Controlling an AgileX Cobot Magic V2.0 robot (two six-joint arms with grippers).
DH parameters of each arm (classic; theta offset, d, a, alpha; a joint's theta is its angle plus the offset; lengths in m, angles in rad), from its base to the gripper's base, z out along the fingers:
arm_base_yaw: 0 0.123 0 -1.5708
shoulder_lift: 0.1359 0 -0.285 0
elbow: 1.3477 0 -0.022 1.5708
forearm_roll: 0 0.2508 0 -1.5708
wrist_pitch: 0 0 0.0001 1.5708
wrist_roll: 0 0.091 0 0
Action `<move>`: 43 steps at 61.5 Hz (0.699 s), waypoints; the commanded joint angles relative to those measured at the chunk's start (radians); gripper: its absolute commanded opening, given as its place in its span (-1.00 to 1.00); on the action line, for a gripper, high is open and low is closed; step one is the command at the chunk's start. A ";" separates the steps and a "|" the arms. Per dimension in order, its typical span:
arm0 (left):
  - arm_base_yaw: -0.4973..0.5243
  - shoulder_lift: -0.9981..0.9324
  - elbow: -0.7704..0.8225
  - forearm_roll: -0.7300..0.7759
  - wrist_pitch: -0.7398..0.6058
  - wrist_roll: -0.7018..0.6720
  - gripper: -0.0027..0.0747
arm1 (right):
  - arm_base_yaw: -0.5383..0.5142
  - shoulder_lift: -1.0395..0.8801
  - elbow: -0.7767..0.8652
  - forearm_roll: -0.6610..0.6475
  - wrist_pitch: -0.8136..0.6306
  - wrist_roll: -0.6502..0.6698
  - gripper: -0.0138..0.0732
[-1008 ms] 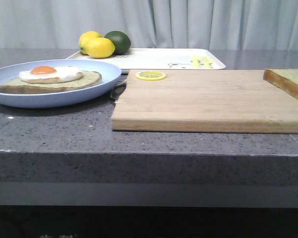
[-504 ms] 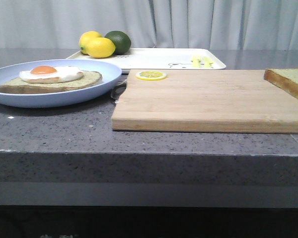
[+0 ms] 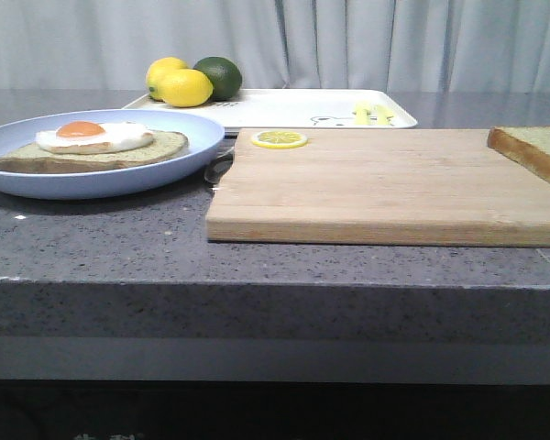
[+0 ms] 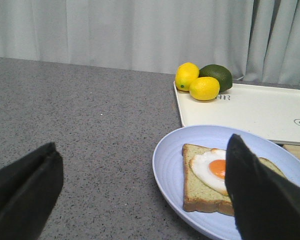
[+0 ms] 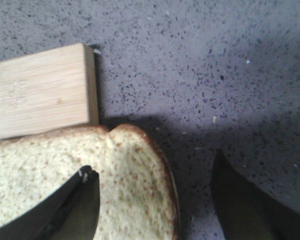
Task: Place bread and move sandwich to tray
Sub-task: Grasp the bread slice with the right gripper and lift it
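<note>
The bread point(image 3: 536, 147) lies on the right end of the wooden cutting board point(image 3: 385, 183). In the right wrist view the bread point(image 5: 125, 165) overhangs the board's corner point(image 5: 35, 95). My right gripper point(image 5: 151, 165) is open just above it, with one finger point(image 5: 80, 200) over the crumb and the other over the counter past the crust. The sandwich point(image 3: 92, 147), egg on top, sits on the light-blue plate point(image 3: 101, 179) at the left. My left gripper point(image 4: 142, 142) is open above the counter beside the plate point(image 4: 170, 165) and sandwich point(image 4: 202, 187). The white tray point(image 3: 284, 108) lies behind. Neither gripper shows in the front view.
Two lemons point(image 3: 185, 87) and a lime point(image 3: 218, 75) sit on the tray's far left corner. A lemon slice point(image 3: 278, 139) lies on the board's back left edge. A grey speckled counter point(image 3: 119, 238) holds everything, and a curtain hangs behind.
</note>
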State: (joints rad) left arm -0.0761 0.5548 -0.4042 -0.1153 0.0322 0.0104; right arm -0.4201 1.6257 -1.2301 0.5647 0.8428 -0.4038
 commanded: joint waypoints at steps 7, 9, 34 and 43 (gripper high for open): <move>0.002 0.008 -0.036 0.000 -0.087 -0.003 0.72 | -0.031 0.023 -0.034 0.212 0.072 -0.141 0.43; 0.002 0.008 -0.036 0.000 -0.087 -0.003 0.72 | -0.031 0.027 -0.034 0.214 0.079 -0.146 0.43; 0.002 0.008 -0.036 0.000 -0.087 -0.003 0.72 | -0.034 0.042 -0.034 0.246 0.169 -0.147 -0.73; 0.002 0.008 -0.036 0.000 -0.087 -0.003 0.72 | -0.048 -0.005 -0.040 0.321 0.206 -0.147 -0.93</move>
State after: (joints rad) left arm -0.0761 0.5548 -0.4042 -0.1153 0.0322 0.0104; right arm -0.4613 1.6983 -1.2386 0.7900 0.9931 -0.5365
